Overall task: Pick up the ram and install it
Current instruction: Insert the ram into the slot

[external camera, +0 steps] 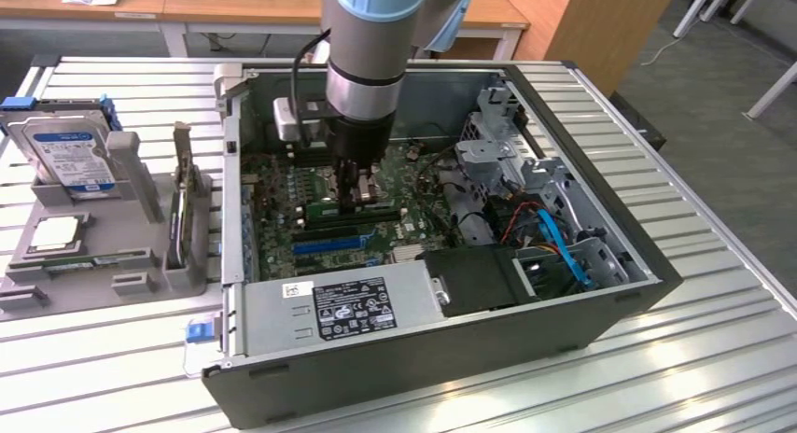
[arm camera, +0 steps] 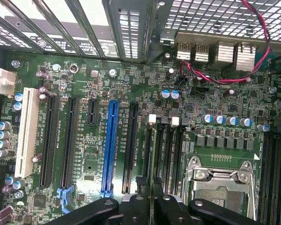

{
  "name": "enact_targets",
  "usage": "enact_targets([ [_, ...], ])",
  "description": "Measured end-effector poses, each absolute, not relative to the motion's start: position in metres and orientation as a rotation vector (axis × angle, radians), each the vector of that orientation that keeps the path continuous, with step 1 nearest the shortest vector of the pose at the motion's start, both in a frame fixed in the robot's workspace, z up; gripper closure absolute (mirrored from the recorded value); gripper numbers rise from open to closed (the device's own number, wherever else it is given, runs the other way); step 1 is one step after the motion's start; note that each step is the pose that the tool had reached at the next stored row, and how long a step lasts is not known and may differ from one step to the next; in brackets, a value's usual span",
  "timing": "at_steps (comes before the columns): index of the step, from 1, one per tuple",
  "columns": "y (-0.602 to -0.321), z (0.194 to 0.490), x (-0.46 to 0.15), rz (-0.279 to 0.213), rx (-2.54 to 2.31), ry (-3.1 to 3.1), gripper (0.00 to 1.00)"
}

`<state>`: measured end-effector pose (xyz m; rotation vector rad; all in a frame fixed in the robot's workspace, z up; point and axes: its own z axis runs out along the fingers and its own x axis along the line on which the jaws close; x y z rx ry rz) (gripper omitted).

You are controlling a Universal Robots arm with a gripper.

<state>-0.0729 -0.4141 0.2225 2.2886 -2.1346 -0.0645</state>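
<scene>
My gripper (external camera: 361, 198) reaches straight down into the open computer case (external camera: 622, 265), over the middle of the motherboard (external camera: 280, 186). A long green stick, the ram (external camera: 327, 210), lies level under the fingers and along the black memory slots (arm camera: 171, 145). In the wrist view the black fingers (arm camera: 139, 208) stand close together with the ram's thin edge (arm camera: 152, 187) between them, lined up with the slot nearest the blue expansion slot (arm camera: 110, 145). Whether the ram touches the slot I cannot tell.
The processor socket (arm camera: 220, 183) with its metal frame sits beside the memory slots. A power supply (external camera: 342, 307), a drive cage (external camera: 498, 162) and blue cables (external camera: 563, 251) crowd the case. Outside, at the exterior view's left, a grey holder (external camera: 137, 186) carries a hard drive (external camera: 69, 153) and a processor chip (external camera: 56, 232).
</scene>
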Motion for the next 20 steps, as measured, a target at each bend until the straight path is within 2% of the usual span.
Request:
enact_targets([
  [20,-0.415,0.2224,-0.0743,-0.065,2.289,-2.134,0.86],
])
